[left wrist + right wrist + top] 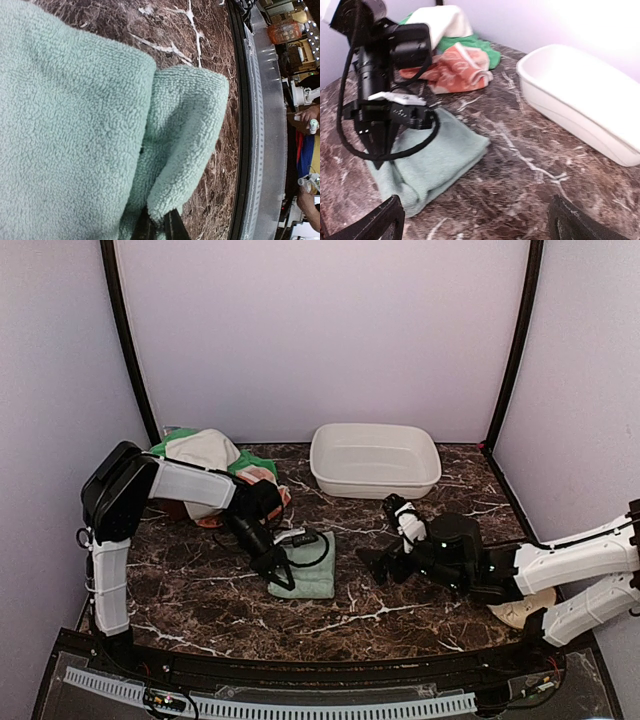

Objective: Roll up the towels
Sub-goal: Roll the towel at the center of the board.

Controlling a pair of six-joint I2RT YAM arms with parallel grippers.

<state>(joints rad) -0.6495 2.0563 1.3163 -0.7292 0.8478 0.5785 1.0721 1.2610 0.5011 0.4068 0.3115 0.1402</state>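
A small pale sage-green towel (pixel 310 577) lies folded on the marble table, left of centre. My left gripper (pixel 278 578) points down at its near-left corner. In the left wrist view the left gripper (pixel 160 226) is shut on a folded edge of the sage towel (pixel 75 130), pinched between the dark fingertips (pixel 176 227). My right gripper (pixel 388 538) stands open to the right of the towel, apart from it. In the right wrist view its fingers (pixel 377 224) are spread wide over bare table, with the sage towel (pixel 440 150) ahead. More towels, cream-white (pixel 205 450), green (pixel 480 50) and orange (pixel 462 70), are heaped at the back left.
A white plastic basin (pixel 375 480) stands at the back centre. A round cream plate (pixel 525 610) lies at the near right, partly under the right arm. Purple walls close the table on three sides. The left arm's black cable (pixel 415 145) loops over the sage towel.
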